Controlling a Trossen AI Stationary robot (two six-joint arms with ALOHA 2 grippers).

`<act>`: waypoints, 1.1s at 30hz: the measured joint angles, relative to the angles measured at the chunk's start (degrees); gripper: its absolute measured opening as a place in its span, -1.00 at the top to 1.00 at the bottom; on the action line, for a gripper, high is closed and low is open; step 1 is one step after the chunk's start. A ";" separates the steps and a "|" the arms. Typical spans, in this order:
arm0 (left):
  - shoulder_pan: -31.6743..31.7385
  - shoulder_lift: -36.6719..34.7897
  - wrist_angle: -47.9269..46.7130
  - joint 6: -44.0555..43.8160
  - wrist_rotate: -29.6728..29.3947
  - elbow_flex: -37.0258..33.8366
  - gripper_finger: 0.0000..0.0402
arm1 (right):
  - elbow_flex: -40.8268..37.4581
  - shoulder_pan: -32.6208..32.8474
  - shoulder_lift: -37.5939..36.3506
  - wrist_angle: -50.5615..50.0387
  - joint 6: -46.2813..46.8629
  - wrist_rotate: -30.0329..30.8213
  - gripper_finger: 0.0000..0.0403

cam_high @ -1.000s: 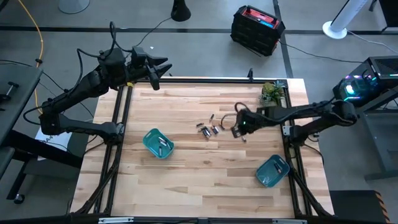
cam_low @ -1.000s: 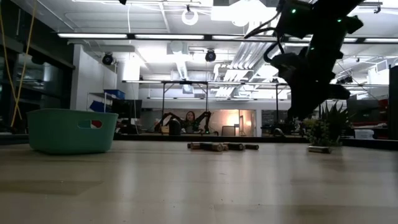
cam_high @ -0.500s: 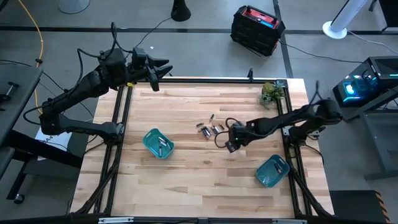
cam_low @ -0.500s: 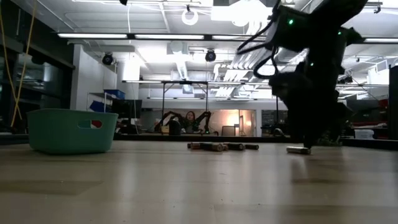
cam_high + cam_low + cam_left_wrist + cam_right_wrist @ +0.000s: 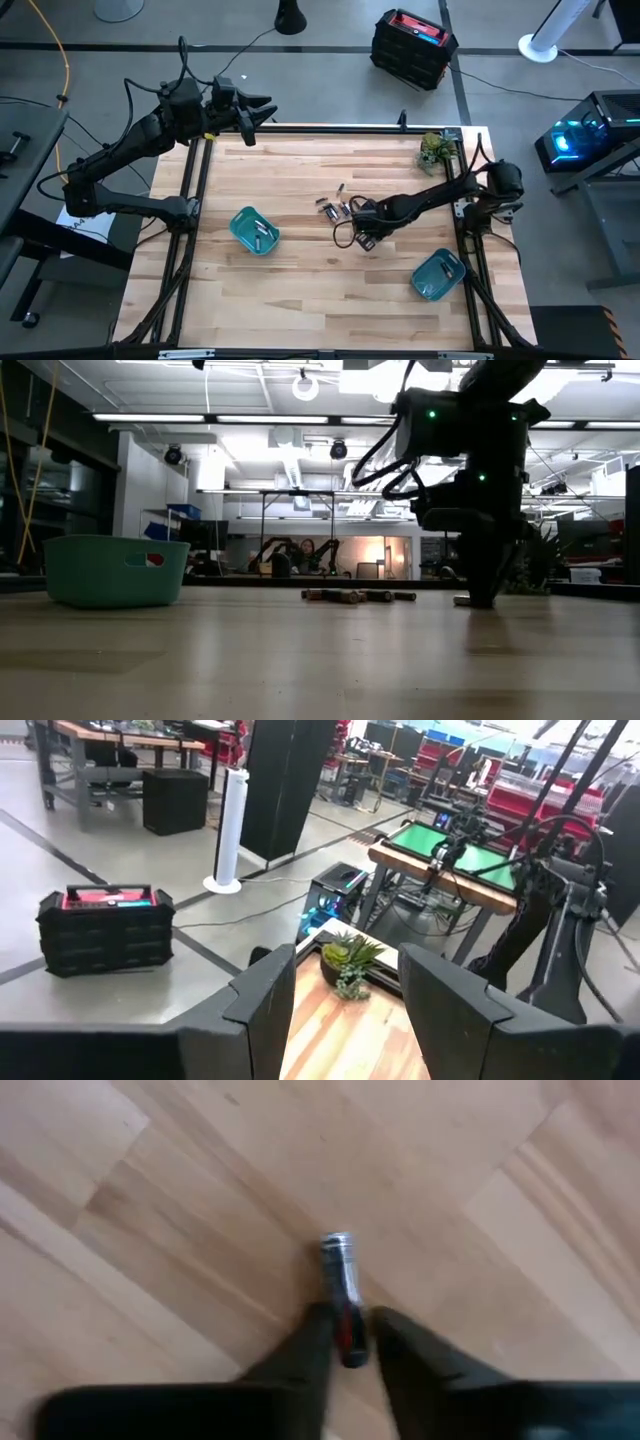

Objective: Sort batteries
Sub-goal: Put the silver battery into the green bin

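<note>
Several small silvery-grey batteries (image 5: pixel 336 208) lie in a loose cluster mid-table and show as a low row (image 5: pixel 355 596) in the low view. One more battery (image 5: pixel 338 1265) lies flat on the wood, apart from the cluster, silvery with a red band at one end. My right gripper (image 5: pixel 363 238) (image 5: pixel 478 598) is down at the table top just near of the cluster. It is open by a narrow gap, with one finger on each side of that battery's red-banded end (image 5: pixel 346 1330). My left gripper (image 5: pixel 265 112) (image 5: pixel 345 990) is open and waits above the table's far left corner. My right gripper comes at the single battery from above, pointing down, its fingertips (image 5: pixel 318 1325) standing on either side of the red-banded end, along the battery's length. The battery lies flat on the table. Whether the fingertips touch it, I cannot tell.
One teal bin (image 5: pixel 254 229) (image 5: pixel 112 570) holding a few batteries stands left of centre. A second teal bin (image 5: pixel 438 274) sits near the right near corner. A small potted plant (image 5: pixel 433 148) is at the far right corner. Bare wood lies between the bins.
My right gripper has travelled from beside the cluster toward the table's left and near edge and has come down to the table top over the single battery. That battery has shifted to the left; the cluster and bins have stayed where they were.
</note>
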 joint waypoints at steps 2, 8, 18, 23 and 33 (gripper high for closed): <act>-0.09 0.00 -0.02 -1.06 0.96 0.00 0.14 | -0.06 -0.30 -1.49 -0.03 -0.68 0.32 0.91; -0.92 0.00 0.14 -3.00 5.83 0.00 0.14 | 0.65 -3.21 -6.92 3.37 -5.18 5.92 0.96; -3.19 0.00 1.78 -9.31 6.17 0.00 0.14 | 0.81 -9.63 -6.51 45.86 -17.81 -10.53 0.99; -4.62 0.00 5.17 -13.67 5.94 0.00 0.14 | 7.46 -9.25 0.21 50.96 -21.20 -15.84 0.99; -9.77 0.22 8.78 -15.76 1.03 0.00 0.14 | 33.02 -3.68 17.91 48.54 -30.13 -23.28 0.99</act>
